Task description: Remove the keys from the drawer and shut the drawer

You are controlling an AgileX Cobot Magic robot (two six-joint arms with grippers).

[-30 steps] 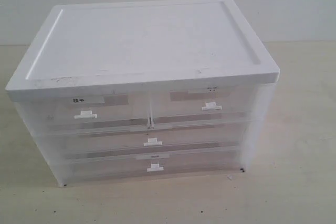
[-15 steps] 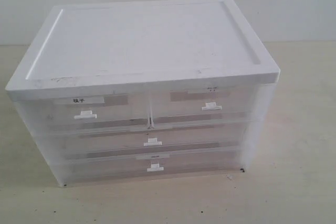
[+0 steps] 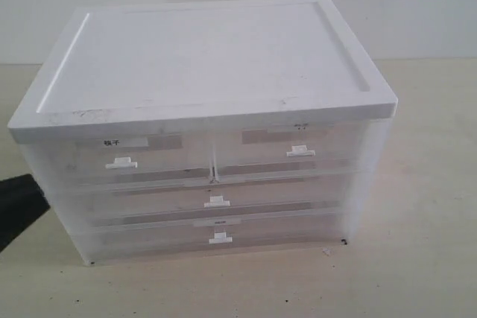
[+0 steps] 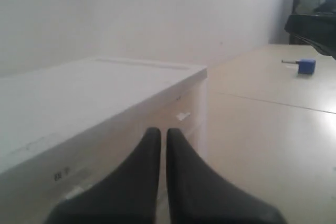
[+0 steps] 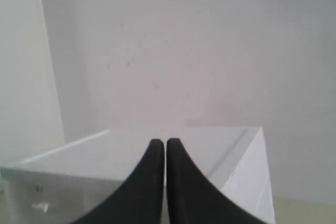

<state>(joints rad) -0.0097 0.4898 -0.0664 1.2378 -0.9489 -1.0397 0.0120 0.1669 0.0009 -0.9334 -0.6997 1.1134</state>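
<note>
You cannot see the keys in any view. All 4 drawers (image 3: pixel 149 202) of the white cabinet (image 3: pixel 209 65) are pushed in, and their cloudy fronts hide whatever lies inside. The top-left drawer (image 3: pixel 82 161) carries a white label (image 3: pixel 115 141) with 2 small dark characters, too blurred to read. The top-right drawer (image 3: pixel 335 147) has fainter marks above its handle (image 3: pixel 300 151), also unreadable.

The left end effector (image 4: pixel 163 131) is closed, its fingers nearly touching and gripping nothing, and it hangs just off the cabinet's front upper edge. The right end effector (image 5: pixel 165 141) is likewise closed and empty, pointing at the cabinet's top.

A small blue block (image 4: pixel 306 65) lies on the surface (image 3: pixel 425 243), well apart from the cabinet. The dark shape (image 3: pixel 19 210) by the cabinet's lower left in the exterior view is the left end effector.
</note>
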